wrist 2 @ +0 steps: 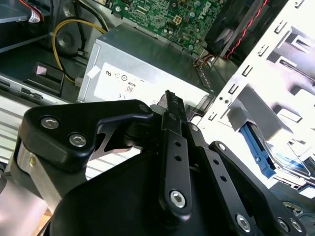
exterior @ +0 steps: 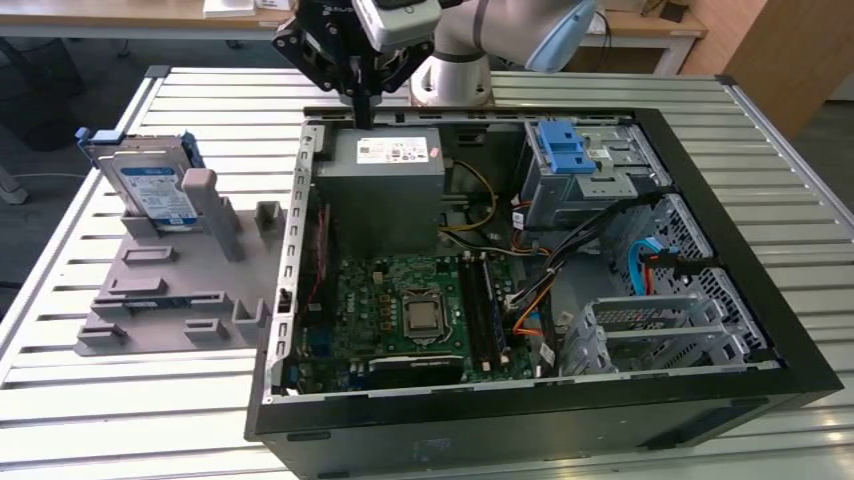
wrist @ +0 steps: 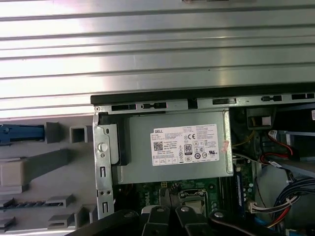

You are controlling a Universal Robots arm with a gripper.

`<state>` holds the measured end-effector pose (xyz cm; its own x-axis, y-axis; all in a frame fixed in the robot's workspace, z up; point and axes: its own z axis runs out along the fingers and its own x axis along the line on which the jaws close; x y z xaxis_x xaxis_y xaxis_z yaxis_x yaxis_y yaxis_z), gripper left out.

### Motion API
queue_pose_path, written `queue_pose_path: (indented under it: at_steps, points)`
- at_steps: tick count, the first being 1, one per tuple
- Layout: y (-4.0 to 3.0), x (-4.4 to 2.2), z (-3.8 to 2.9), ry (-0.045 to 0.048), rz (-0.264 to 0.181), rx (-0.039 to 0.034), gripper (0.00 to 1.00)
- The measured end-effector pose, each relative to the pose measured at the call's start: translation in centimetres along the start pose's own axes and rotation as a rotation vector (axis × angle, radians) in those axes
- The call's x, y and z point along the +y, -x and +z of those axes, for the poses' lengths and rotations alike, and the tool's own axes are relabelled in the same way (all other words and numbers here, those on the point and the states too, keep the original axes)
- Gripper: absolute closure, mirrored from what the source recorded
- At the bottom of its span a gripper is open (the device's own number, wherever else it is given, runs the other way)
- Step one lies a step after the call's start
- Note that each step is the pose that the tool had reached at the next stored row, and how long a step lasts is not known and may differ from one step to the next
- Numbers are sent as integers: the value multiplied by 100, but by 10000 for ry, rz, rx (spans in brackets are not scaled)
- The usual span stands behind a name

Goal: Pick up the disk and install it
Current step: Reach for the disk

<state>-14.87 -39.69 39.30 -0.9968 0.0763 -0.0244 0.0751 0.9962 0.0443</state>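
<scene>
- Exterior view, nearest: the slatted metal table carries an open black computer case lying on its side, with its inside facing up.
- Inside the case, the near half holds the green motherboard. A perforated metal drive cage sits toward the exterior view's right.
- Toward the exterior view's left, outside the case, a grey fixture lies on the table, just beside the case wall.
- The disk stands upright on edge at the far end of that fixture. Its blue frame shows along its edges and its label faces the camera. Nothing grips it, and it is well apart from the gripper.
- Farther in, a grey power supply with a white sticker fills the far corner of the case, and it also appears in the first wrist view. A bright blue latch sits on the bay toward the exterior view's right.
- Farthest, the gripper hangs from the arm, pointing down over the far rim of the case just above the power supply. Its fingers are pressed together with nothing between them.
- Second wrist view: the black linkage of the gripper lies in front of the stickered power supply.
</scene>
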Motion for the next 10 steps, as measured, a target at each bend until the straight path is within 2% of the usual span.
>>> queue_pose_path:
  at_steps: [10]
  points:
    - [-113, 9, 0, 0, -1, 0, 89]
